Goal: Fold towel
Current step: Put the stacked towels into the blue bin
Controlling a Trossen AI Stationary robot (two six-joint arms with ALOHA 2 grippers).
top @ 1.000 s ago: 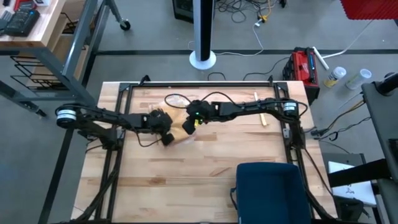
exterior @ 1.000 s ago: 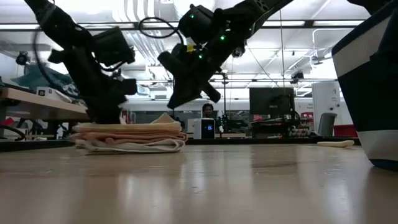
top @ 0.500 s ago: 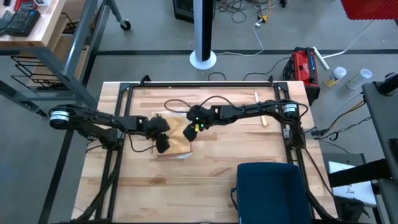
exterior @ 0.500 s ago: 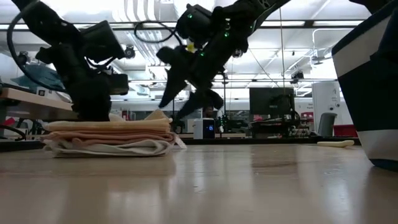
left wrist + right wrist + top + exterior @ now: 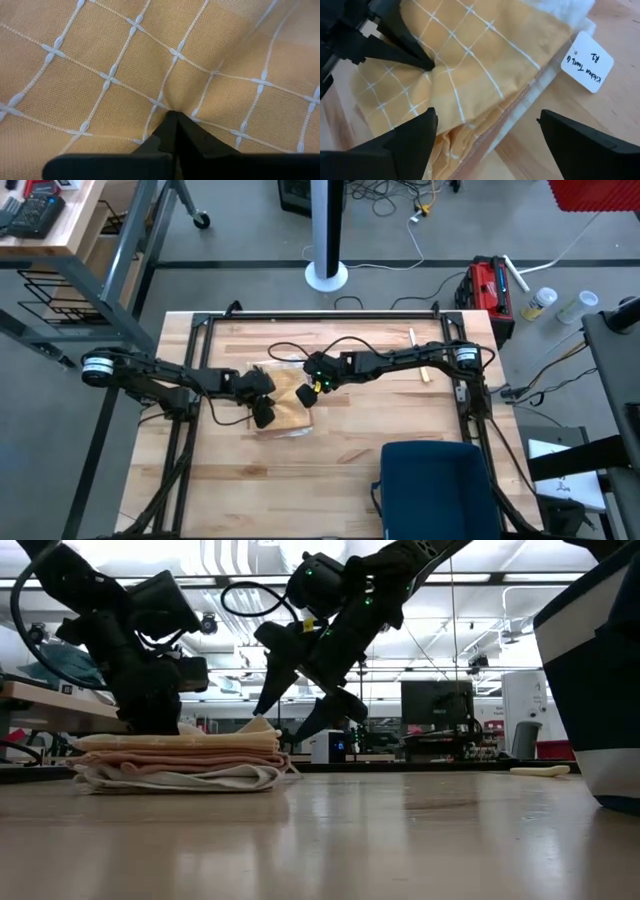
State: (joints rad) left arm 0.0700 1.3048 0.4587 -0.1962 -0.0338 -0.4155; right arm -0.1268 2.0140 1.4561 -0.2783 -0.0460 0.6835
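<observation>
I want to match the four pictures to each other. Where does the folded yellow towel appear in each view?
High view: the towel lies left of the table's centre, between both arms.
Low view: a flat stack at left, on the table.
Left wrist view: fills the picture.
Right wrist view: upper middle, white tag beside it.
Shared landmark: the left gripper, shut, pressing on the towel.

The soft folded cloth towel (image 5: 470,65) is yellow-orange with thin white crossing lines; its square paper tag (image 5: 587,62) is white.
</observation>
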